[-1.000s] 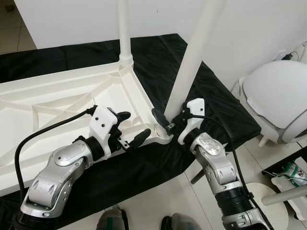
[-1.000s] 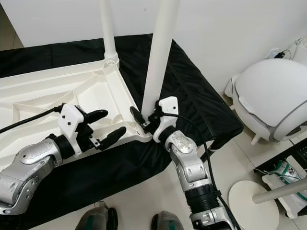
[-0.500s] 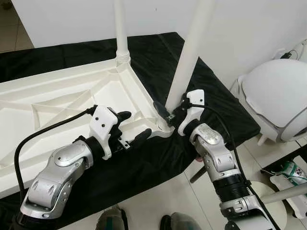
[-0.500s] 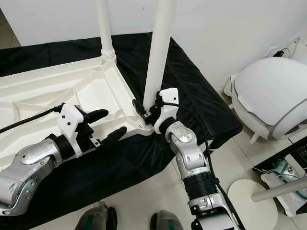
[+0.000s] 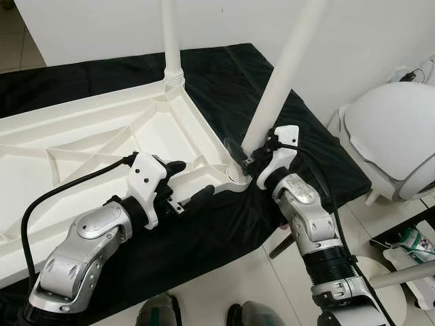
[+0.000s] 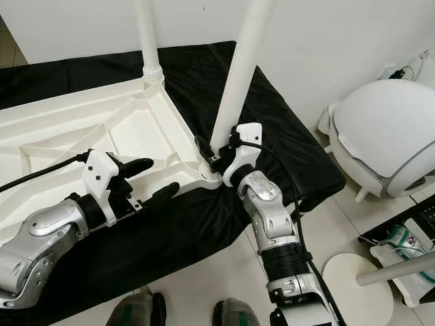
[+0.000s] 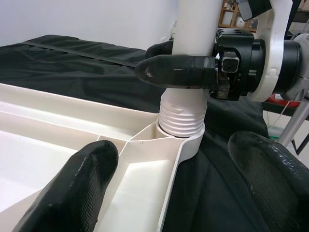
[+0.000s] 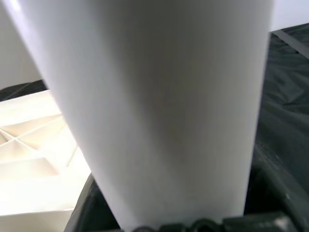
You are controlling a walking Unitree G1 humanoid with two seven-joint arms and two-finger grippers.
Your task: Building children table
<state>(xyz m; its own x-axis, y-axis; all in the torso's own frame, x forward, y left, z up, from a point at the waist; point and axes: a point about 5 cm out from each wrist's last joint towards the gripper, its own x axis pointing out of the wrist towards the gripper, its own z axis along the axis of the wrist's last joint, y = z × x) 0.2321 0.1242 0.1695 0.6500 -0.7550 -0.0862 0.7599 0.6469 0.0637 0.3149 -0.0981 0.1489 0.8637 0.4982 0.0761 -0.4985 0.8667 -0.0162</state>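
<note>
Right end effector point(image 5: 250, 157) clamped low on the stiff, light, slick plastic leg point(image 5: 282, 81), threaded end at the corner socket point(image 7: 182, 137) of the upturned tabletop point(image 5: 81, 149); left end effector point(image 5: 185, 185) open beside that corner, holding nothing

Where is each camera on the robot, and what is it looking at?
Eye views: on the head, looking down at the upturned white table on black cloth; both silver arms show.
Left wrist view: on the left arm, looking past its open left claw at the threaded leg.
Right wrist view: on the right arm, pressed against that leg.
Shared: the right claw gripping the leg.
</note>
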